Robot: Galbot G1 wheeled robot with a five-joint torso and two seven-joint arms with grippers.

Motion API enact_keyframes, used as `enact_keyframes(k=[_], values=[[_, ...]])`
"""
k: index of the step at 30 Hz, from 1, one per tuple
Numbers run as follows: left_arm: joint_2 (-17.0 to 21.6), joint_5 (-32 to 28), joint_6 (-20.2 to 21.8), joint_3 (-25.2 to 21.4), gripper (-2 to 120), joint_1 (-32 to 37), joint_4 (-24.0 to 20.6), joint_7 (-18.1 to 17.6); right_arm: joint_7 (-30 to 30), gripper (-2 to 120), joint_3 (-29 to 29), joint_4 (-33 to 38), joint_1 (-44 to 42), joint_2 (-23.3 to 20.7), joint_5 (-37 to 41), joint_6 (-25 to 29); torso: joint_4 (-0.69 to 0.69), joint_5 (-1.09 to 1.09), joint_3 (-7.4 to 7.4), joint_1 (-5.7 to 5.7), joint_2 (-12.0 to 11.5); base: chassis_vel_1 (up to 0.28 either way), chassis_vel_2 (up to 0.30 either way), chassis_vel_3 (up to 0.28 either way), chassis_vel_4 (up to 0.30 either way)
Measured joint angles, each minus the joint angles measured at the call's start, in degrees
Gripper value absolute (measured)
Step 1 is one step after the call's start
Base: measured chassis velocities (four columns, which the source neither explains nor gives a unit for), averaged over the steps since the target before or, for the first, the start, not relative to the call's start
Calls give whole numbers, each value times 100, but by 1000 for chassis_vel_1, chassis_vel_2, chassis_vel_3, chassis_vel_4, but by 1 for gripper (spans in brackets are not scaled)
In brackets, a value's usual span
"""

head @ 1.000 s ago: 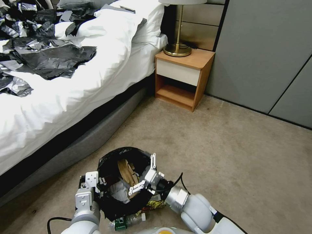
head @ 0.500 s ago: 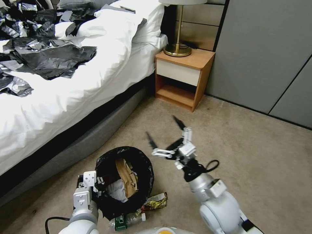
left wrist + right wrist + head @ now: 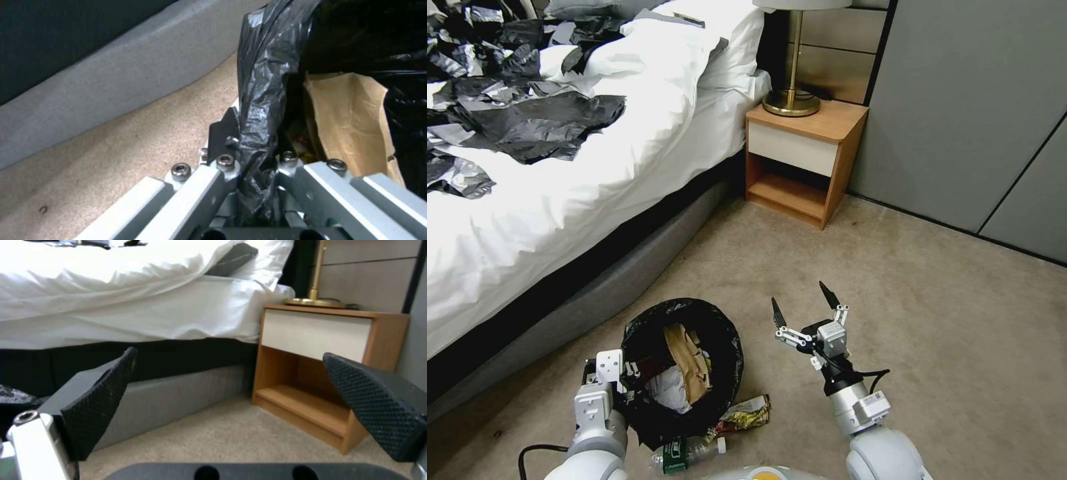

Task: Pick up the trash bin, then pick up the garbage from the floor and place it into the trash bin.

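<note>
1. The left end effector (image 3: 627, 380) sits low in front of the robot, clamped on the near-left rim of the trash bin (image 3: 730, 393); in the left wrist view its fingers (image 3: 222, 133) pinch a fold of the glossy black bag liner (image 3: 262, 100).
2. The trash bin stands on the carpet floor (image 3: 927, 320) just beside the bed (image 3: 594, 187), its mouth open upward.
3. Inside the bin lie a brown paper bag (image 3: 687, 360) standing on edge and some crumpled white tissue (image 3: 668, 393).
4. The right end effector (image 3: 806, 308) hangs in the air to the right of the bin, apart from it, with its black fingers spread wide and nothing between them.
5. In the right wrist view those fingers (image 3: 106, 396) point toward the wooden nightstand (image 3: 329, 373) and the bed's grey base.
6. A yellow snack wrapper (image 3: 747, 412) lies on the floor touching the bin's near-right side.
7. A green-labelled clear bottle (image 3: 688, 453) lies on its side just below the bin, close to the robot's base.
8. Black-and-silver foil sheets (image 3: 514, 113) are strewn over the bed's white cover.
</note>
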Motion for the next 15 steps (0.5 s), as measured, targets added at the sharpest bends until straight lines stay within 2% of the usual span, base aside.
enact_keyframes(k=[9, 15], values=[[-4, 15, -2, -1, 0, 39, -45, -3, 161, 100, -107, 42, 139, 44, 49, 7, 0, 0, 0, 0, 0, 8, 15, 16, 15], [0, 23, -4, 1, 0, 57, -57, -3, 192, 100, -147, 55, 122, 56, 79, 30, 0, 0, 0, 0, 0, 94, 84, 77, 76]])
